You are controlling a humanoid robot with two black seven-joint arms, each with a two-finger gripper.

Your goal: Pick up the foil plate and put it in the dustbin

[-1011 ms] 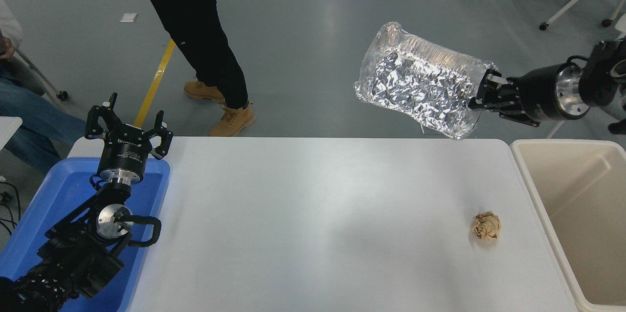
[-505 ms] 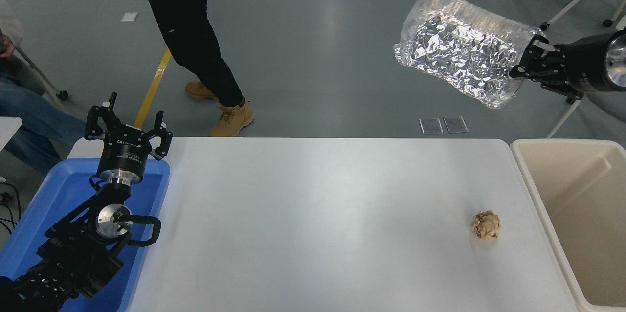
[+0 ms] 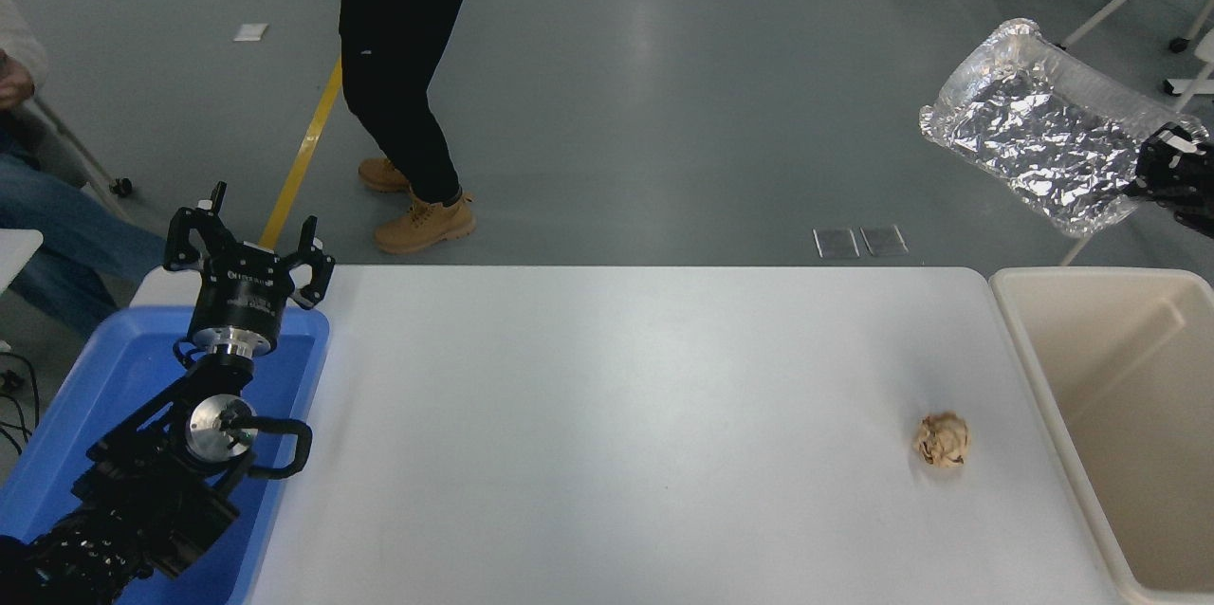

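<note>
The foil plate [image 3: 1043,126], a shiny crinkled silver tray, hangs tilted in the air at the upper right, beyond the table's far right corner and above the far end of the dustbin. My right gripper [image 3: 1152,171] is shut on the plate's right end at the picture's right edge; most of its arm is out of view. The dustbin [image 3: 1043,349], a cream-beige bin, stands to the right of the table, and what shows of its inside holds nothing. My left gripper [image 3: 248,249] is parked open at the lower left above the blue tub.
A crumpled brown paper ball [image 3: 942,440] lies on the white table [image 3: 616,434] near its right side. A blue tub [image 3: 114,387] sits at the left edge. A person in black [image 3: 398,64] walks beyond the table; another sits at the far left. Chair legs stand upper right.
My right gripper has carried the foil plate to the right, from above the table's far right part to above the dustbin's far end. The person in black has shifted stance.
</note>
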